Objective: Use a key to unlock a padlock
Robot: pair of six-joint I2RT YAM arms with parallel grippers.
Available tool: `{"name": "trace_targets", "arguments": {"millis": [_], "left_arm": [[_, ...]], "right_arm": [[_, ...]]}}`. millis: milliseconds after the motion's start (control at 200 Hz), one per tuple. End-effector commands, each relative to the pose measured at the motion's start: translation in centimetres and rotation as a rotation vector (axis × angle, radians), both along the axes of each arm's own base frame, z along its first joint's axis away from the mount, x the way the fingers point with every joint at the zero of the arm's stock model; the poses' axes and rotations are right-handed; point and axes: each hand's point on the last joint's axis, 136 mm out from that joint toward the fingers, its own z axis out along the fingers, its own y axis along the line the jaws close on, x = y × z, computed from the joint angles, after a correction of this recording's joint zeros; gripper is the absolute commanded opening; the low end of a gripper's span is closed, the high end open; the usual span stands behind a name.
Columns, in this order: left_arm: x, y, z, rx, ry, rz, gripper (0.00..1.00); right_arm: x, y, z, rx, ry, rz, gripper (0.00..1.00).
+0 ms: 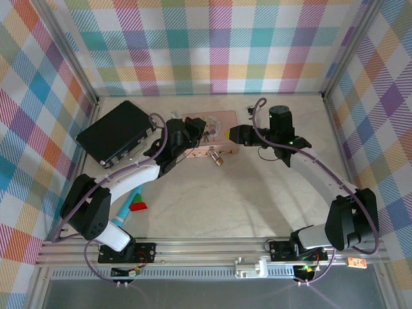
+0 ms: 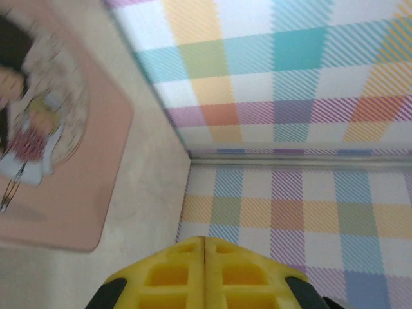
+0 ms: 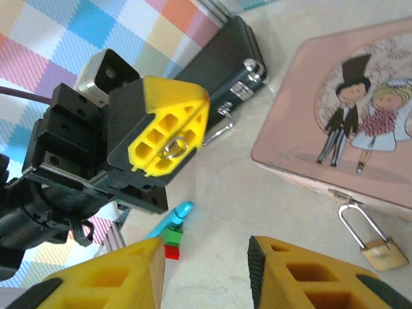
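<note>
The small brass padlock [image 3: 381, 251] hangs by its silver shackle from the latch of the pink tin [image 3: 302, 129]; from above, the padlock [image 1: 219, 158] lies just in front of the tin [image 1: 222, 122]. My left gripper [image 3: 172, 143] is shut, and a small silvery loop that looks like the key [image 3: 172, 149] is pinched at its finger seam. In its own view the left gripper [image 2: 205, 239] shows shut yellow fingers beside the tin [image 2: 71, 174]. My right gripper [image 3: 206, 273] stands open and empty over bare table, right of the padlock. From above, the left gripper [image 1: 191, 136] and right gripper [image 1: 235, 134] flank the tin.
A black case [image 1: 116, 132] lies at the back left, close behind the left arm. A blue tool [image 1: 129, 206] and a red and green brick [image 1: 138, 206] lie near the left arm's base. Checked walls close in the back and sides.
</note>
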Motion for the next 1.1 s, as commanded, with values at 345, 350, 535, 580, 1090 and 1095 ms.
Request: {"name": "trace_targets", "arguments": {"millis": [345, 350, 535, 580, 1090, 1095], "left_arm": [[-5.5, -4.9, 9.3, 0.261, -0.66, -0.433, 0.0], [-5.5, -4.9, 9.3, 0.261, -0.659, -0.433, 0.0], [-6.0, -5.5, 9.3, 0.179, -0.655, -0.471, 0.0], [-6.1, -5.6, 9.3, 0.162, -0.651, -0.472, 0.0], [-6.5, -5.3, 7.8, 0.205, -0.612, -0.454, 0.0], [-6.6, -5.3, 7.8, 0.205, -0.612, -0.454, 0.0]], "right_arm": [[-3.2, 2.4, 4.6, 0.258, -0.148, 0.251, 0.37], [-3.2, 2.4, 4.6, 0.259, -0.149, 0.252, 0.37], [-3.1, 3.1, 4.3, 0.26, -0.155, 0.26, 0.34], [-3.1, 3.2, 4.3, 0.263, -0.157, 0.262, 0.33], [-3.8, 3.0, 4.7, 0.243, -0.193, 0.242, 0.26], [-3.8, 3.0, 4.7, 0.242, -0.193, 0.241, 0.26]]}}
